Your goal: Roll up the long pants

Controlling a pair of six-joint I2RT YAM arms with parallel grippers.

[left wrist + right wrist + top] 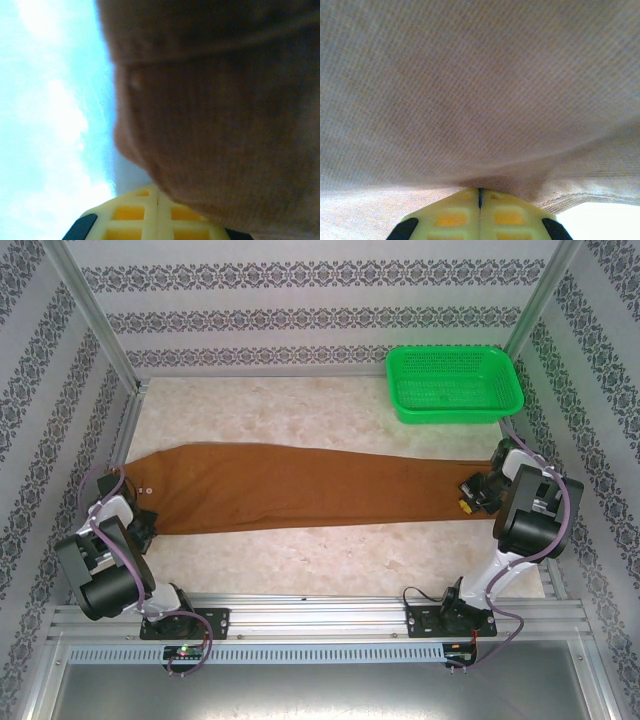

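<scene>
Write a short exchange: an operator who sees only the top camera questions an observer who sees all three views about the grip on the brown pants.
Operator: Is the right end effector shut on the pants?
Observer: Yes. Its wrist view shows the fingers pressed together, cloth bunched at their tips.
Operator: And the left end effector?
Observer: Fingers together too, with cloth draped over the tips.

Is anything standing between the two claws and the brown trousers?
Nothing visible. The left claw grips the rust-brown cloth trousers at the waist, the right claw at the leg ends. The green plastic basket stands apart.
</scene>
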